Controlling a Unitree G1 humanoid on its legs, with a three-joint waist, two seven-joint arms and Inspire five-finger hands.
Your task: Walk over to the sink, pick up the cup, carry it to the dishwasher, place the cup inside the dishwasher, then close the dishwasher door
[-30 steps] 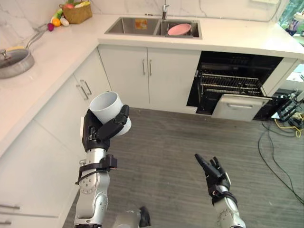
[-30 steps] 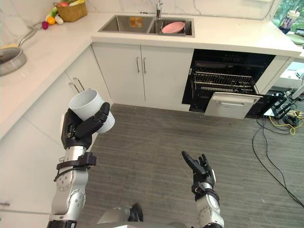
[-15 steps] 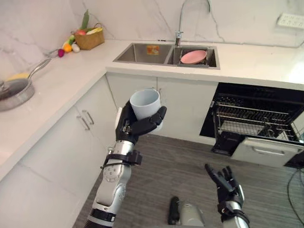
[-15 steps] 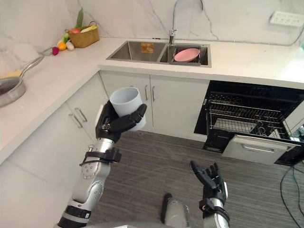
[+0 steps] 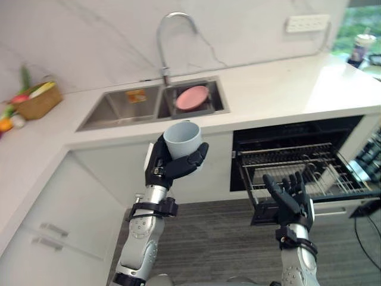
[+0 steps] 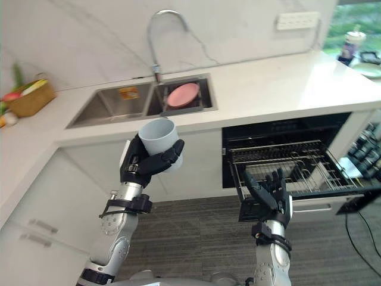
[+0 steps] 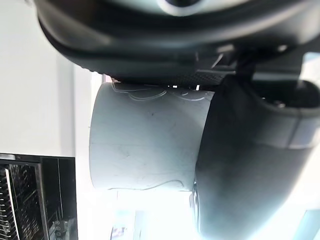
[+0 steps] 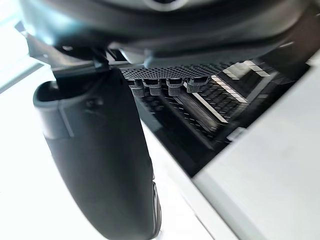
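Cup [image 5: 182, 139] in left hand [image 5: 169, 165]

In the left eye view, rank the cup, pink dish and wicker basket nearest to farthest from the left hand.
1. Cup, held in the left hand.
2. Pink dish, in the right basin of the sink.
3. Wicker basket, far left on the counter.
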